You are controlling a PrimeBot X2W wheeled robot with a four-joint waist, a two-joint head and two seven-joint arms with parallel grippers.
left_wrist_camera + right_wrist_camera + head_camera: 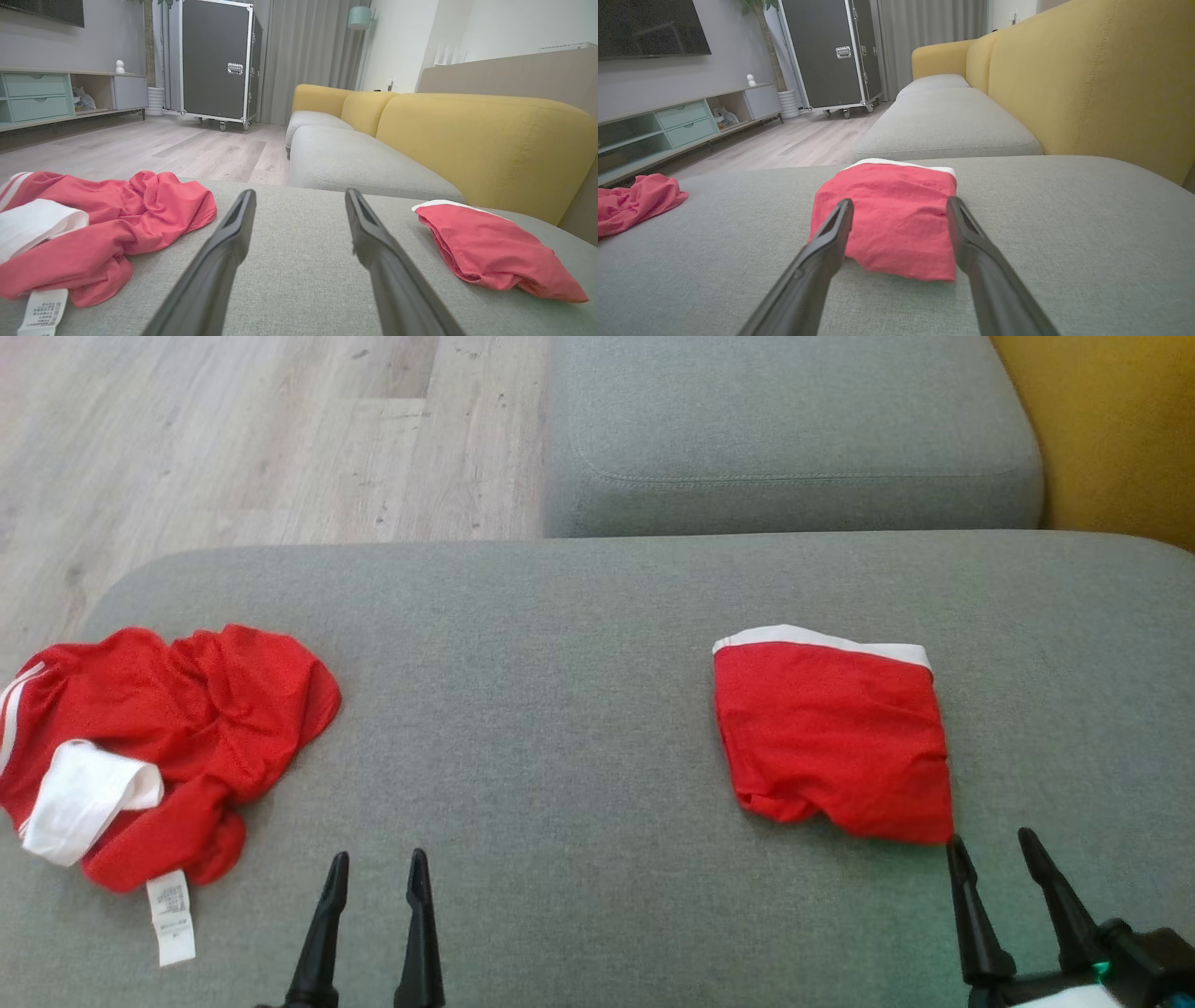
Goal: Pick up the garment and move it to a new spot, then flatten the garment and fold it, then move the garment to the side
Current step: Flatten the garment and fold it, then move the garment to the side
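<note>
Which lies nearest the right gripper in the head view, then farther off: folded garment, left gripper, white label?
1. Folded garment, just ahead of the right gripper.
2. Left gripper, across to the left.
3. White label, far left.

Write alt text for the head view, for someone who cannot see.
A folded red garment lies on the right of a grey sofa cushion; a crumpled red garment lies at its left. The open left gripper and open right gripper rise from the bottom edge, the right one below the folded garment.
</note>
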